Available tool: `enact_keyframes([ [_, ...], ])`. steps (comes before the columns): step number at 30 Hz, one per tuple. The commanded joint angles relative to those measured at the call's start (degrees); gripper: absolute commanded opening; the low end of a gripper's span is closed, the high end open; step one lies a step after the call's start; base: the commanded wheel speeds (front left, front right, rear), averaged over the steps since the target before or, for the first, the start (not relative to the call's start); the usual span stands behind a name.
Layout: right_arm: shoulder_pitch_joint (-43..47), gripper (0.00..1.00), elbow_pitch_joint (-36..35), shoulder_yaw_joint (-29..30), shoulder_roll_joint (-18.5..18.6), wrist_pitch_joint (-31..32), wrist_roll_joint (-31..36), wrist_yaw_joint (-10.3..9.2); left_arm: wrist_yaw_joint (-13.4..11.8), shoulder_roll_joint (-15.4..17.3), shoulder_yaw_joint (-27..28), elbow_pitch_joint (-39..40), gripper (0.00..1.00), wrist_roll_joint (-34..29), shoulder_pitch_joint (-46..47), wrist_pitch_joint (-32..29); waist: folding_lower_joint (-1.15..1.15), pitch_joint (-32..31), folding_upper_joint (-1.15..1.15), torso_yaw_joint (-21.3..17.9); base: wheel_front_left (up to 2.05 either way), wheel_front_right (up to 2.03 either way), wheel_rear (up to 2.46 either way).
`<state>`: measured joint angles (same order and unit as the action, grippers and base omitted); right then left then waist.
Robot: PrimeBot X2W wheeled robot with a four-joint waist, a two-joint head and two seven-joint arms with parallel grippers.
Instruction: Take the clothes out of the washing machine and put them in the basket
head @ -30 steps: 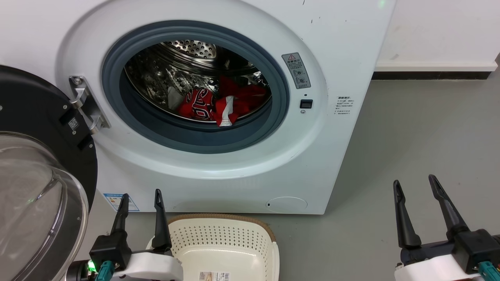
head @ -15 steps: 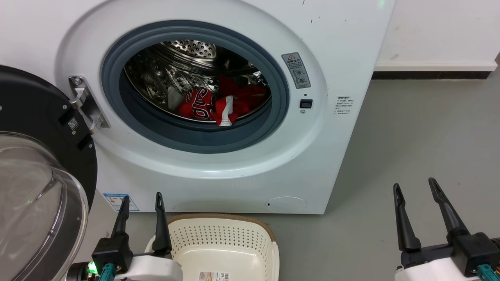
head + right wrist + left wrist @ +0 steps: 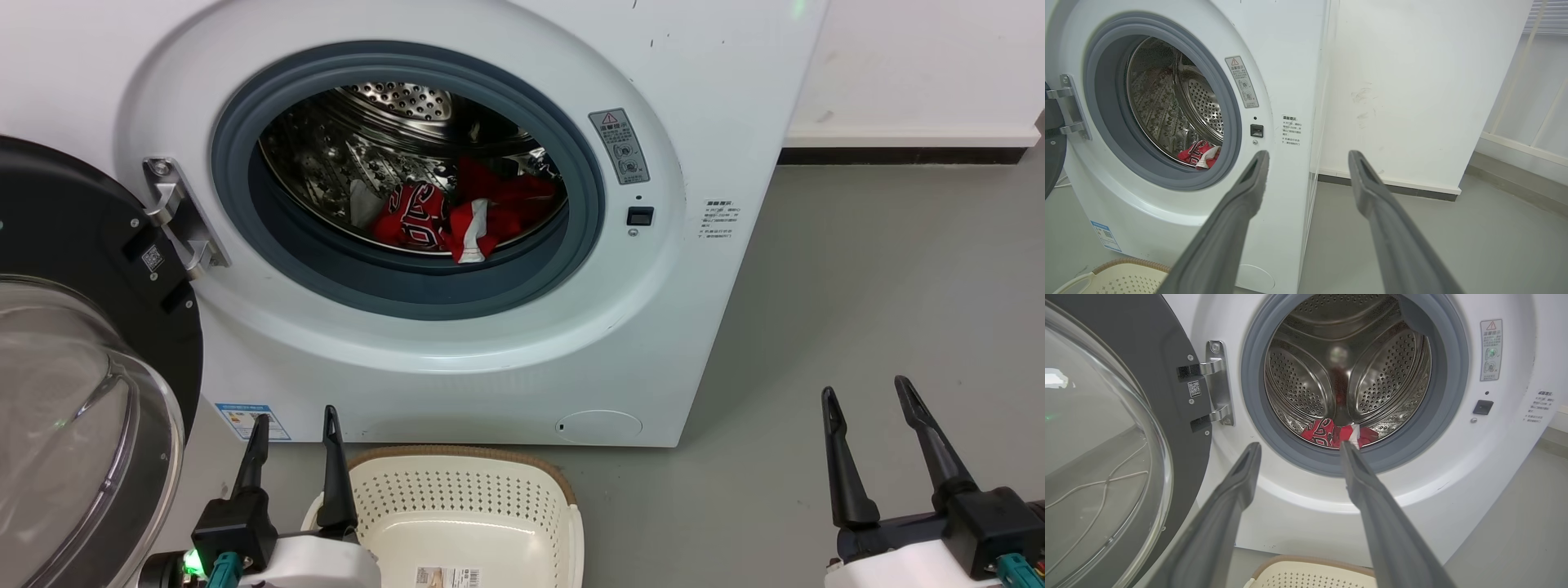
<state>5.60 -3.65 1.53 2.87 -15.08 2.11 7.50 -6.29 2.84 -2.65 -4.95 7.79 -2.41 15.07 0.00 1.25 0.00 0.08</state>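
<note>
Up front stands the washing machine (image 3: pixel 490 351), its door (image 3: pixel 90 245) swung open to the left. On the floor (image 3: pixel 857 286) just before it sits the basket (image 3: pixel 490 482). Left gripper (image 3: pixel 296 413) hangs at the basket's left rim, jaws moderately apart, nothing btwn them; contact w/ the rim can't be told. Right gripper (image 3: pixel 865 386) hovers over bare floor, well apart from the machine, jaws likewise apart, gripping nothing. Clothes (image 3: pixel 461 216) lie bunched at the drum's (image 3: pixel 392 106) bottom front, lettered jersey left, touching the white-trimmed one.
</note>
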Motion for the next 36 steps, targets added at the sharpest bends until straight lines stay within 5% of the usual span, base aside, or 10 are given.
enact_keyframes([
  [1, 0.34, 1.0, 0.04, 0.02, 0.01, -0.14, -0.29, -0.02, -0.09, 0.07, 0.11, -0.15, 1.0, 0.07, -0.3, 0.17, 0.0, 0.06, 0.0, -0.03, 0.0, 0.0, 0.0],
  [8, -0.62, 1.0, -0.17, 0.06, 0.01, -0.14, -0.48, -0.02, 1.54, 0.06, -0.05, -3.24, 1.0, -0.32, 3.92, 0.16, 0.0, 1.32, 0.0, 0.14, 0.0, 0.0, 0.0],
  [16, -3.18, 1.0, -0.78, -0.98, 0.01, -0.13, -0.32, -0.03, 6.19, 0.98, 0.95, -12.77, 1.0, -2.15, 16.76, 0.15, 0.0, 6.12, 0.0, -1.45, 0.0, 0.0, 0.0],
  [36, -15.01, 1.0, -2.99, -2.95, -0.04, -0.13, -2.41, -0.03, 11.27, 12.4, -0.49, -46.81, 1.0, -6.3, 61.34, -2.89, 0.0, 27.19, 0.0, -10.17, 0.0, 0.0, 0.0],
])
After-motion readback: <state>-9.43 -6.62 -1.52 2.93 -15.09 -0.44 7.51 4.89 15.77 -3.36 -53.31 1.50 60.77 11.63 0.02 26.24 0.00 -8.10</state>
